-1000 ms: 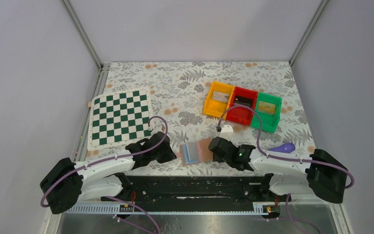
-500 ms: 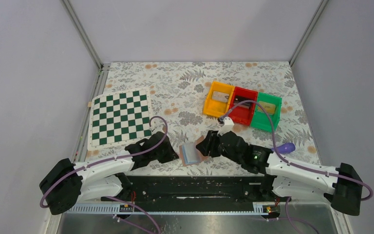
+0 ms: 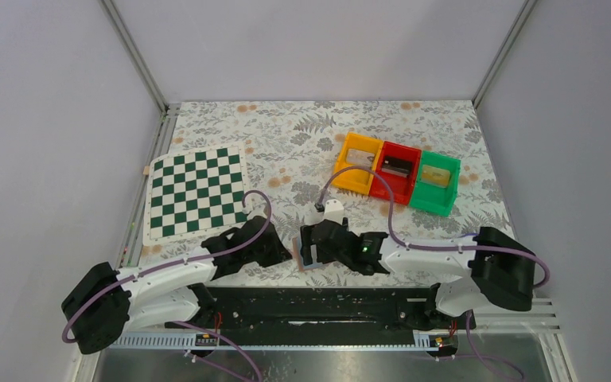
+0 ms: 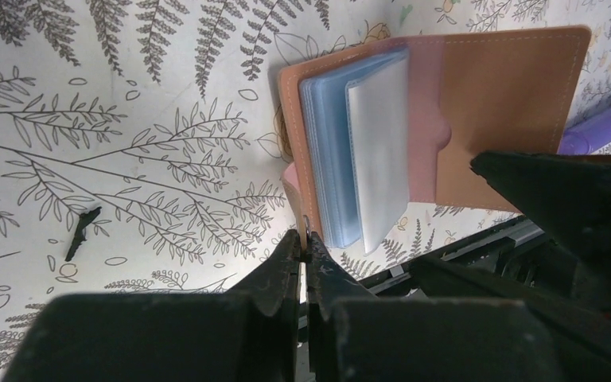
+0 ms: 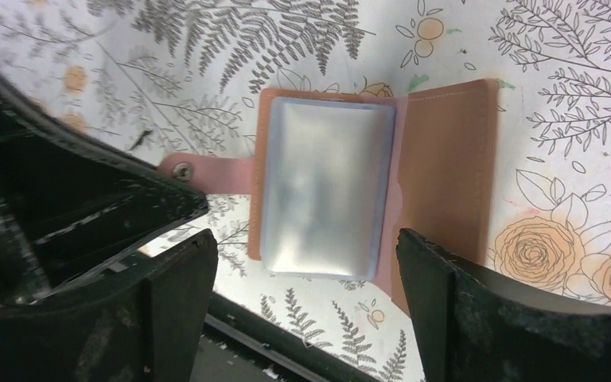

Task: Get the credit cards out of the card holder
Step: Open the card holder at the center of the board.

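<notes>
Right wrist: card holder (image 5: 445, 159) open flat, long axis across view, tab pinched by left pincer (image 4: 306, 243); right pincer (image 5: 302, 263) wide.

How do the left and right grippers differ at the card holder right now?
The left gripper is shut, its fingers pinching the snap tab of the card holder; the right gripper is open. The left sits at the holder's edge; the right's fingers straddle the open holder without gripping it. Both are down at the holder.

Tan card holder (image 5: 445, 167), green-checkered chessboard (image 3: 196, 193)
</notes>
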